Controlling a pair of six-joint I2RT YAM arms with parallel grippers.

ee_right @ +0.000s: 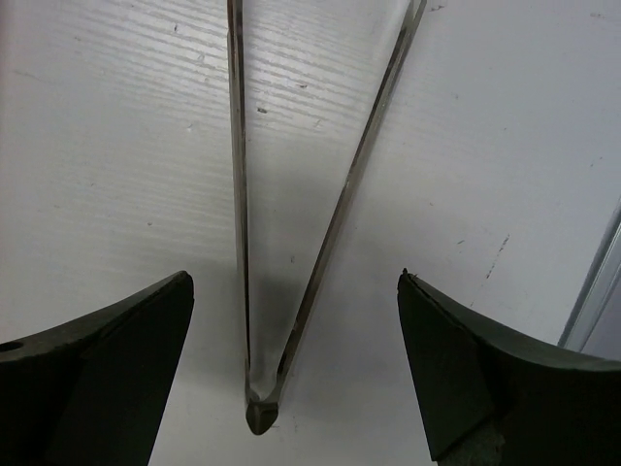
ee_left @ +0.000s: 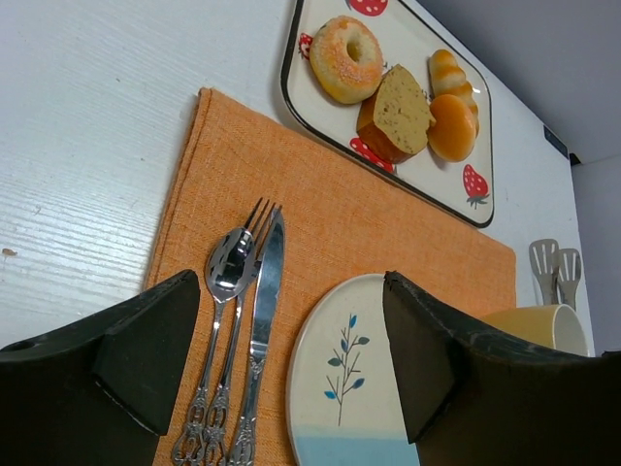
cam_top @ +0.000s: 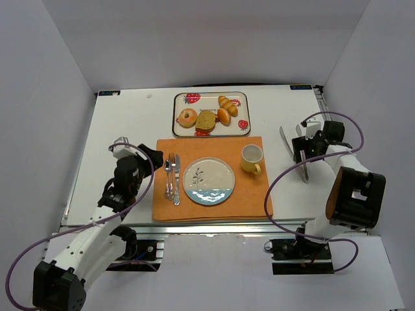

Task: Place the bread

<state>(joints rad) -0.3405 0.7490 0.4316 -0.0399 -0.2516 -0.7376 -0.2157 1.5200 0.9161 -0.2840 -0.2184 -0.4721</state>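
Observation:
A strawberry-print tray (cam_top: 241,97) at the back holds a sugared donut (cam_top: 187,118), a brown bread slice (cam_top: 206,120) and golden rolls (cam_top: 225,109); they also show in the left wrist view, the donut (ee_left: 347,58), the slice (ee_left: 398,112) and the rolls (ee_left: 452,109). A white-and-blue plate (cam_top: 209,181) lies bare on the orange placemat (cam_top: 194,148). My left gripper (cam_top: 146,158) is open and empty, well up over the mat's left side (ee_left: 291,282). My right gripper (cam_top: 305,154) is open, hovering over metal tongs (cam_top: 293,150), its fingers either side of their hinge end (ee_right: 294,282).
A spoon, fork and knife (cam_top: 172,178) lie left of the plate. A yellow mug (cam_top: 251,159) stands at the mat's right. The tongs (ee_right: 260,388) lie on the white table, right of the mat. Grey walls enclose the table.

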